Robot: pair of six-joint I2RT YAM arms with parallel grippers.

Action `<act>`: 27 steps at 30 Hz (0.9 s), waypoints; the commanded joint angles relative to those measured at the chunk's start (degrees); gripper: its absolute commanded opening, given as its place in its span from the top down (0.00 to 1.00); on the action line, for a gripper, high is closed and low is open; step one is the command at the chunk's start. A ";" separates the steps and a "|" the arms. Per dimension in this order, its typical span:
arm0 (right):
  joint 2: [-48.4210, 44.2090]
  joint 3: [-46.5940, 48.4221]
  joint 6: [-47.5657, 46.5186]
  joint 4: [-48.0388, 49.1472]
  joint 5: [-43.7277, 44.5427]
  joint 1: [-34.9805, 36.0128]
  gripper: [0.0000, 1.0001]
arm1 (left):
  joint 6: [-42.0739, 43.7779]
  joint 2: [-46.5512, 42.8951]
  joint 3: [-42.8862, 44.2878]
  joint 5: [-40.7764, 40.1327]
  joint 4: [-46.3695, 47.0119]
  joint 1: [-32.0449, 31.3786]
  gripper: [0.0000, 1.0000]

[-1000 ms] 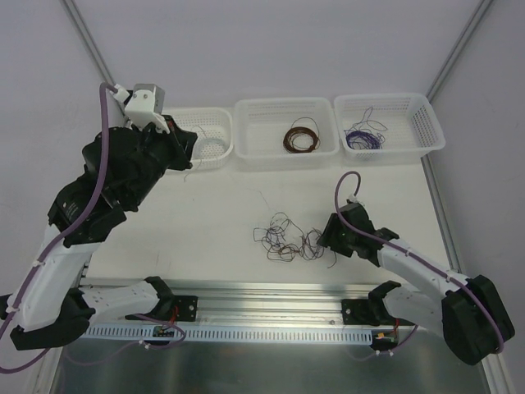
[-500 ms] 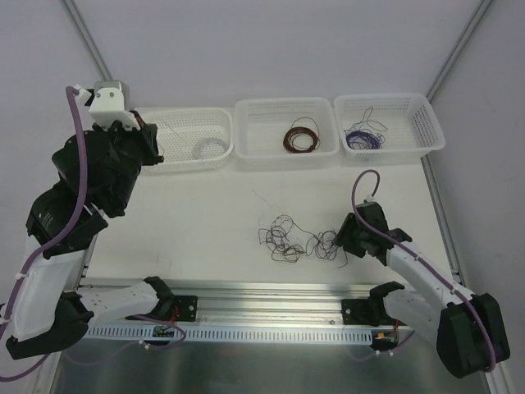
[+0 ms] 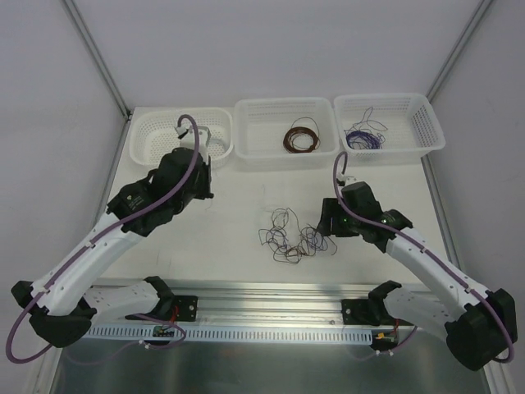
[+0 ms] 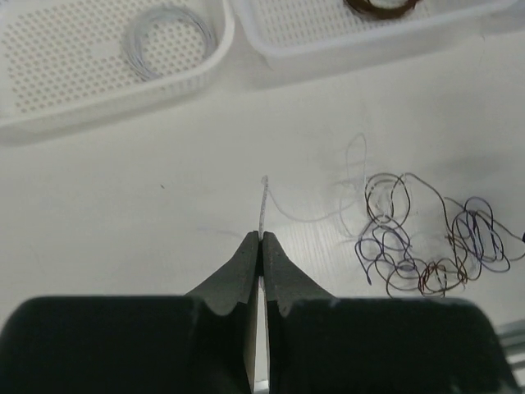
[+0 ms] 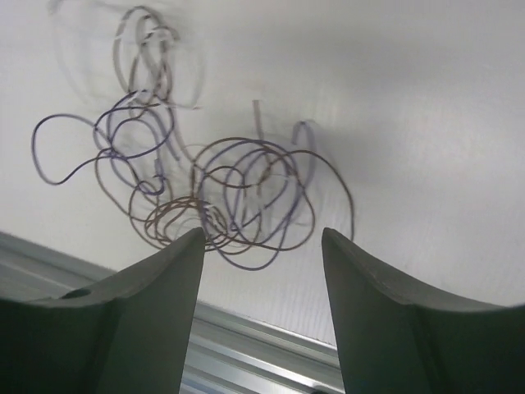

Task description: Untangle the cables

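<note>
The cables (image 3: 291,238) are a scribbly tangle of hair-thin purple, dark brown and pale grey wires on the white table, front of centre. They also show in the left wrist view (image 4: 426,246) and the right wrist view (image 5: 205,189). My left gripper (image 4: 261,238) is shut on the end of a pale grey wire (image 4: 263,197), which curves off right towards the tangle. In the top view this gripper (image 3: 207,190) is left of the tangle. My right gripper (image 5: 262,238) is open and empty just above the tangle's right part; it also shows in the top view (image 3: 326,226).
Three white baskets stand along the back: the left one (image 3: 152,144) holds a white coil (image 4: 168,41), the middle one (image 3: 283,107) a brown coil (image 3: 301,135), the right one (image 3: 394,103) purple wire (image 3: 363,138). A metal rail (image 3: 262,295) runs along the near edge.
My left arm swung from beside the left basket down and right towards the table's middle. My right gripper moved up above the tangle's right side. The tangle shifted slightly.
</note>
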 commanded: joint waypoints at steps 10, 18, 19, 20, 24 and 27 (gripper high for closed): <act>20.02 14.24 -19.96 14.07 -12.02 6.89 0.36 | -6.54 -5.56 -10.08 8.48 3.02 0.51 1.00; 35.59 24.44 -24.27 15.12 -13.87 6.89 0.37 | -6.63 -7.93 -11.84 7.96 3.02 0.51 1.00; 38.04 25.14 -24.71 15.12 -14.31 6.98 0.37 | -6.71 -8.28 -12.28 7.87 3.02 0.51 1.00; 39.02 26.28 -25.41 15.21 -14.40 6.98 0.37 | -6.71 -8.37 -12.55 7.78 3.02 0.51 1.00; 43.33 28.40 -26.38 15.38 -14.31 6.98 0.41 | -6.63 -8.55 -13.07 7.52 3.02 0.51 1.00; 45.44 29.63 -26.82 15.03 -14.49 6.98 0.48 | -6.19 -8.46 -13.25 6.11 3.02 0.51 1.00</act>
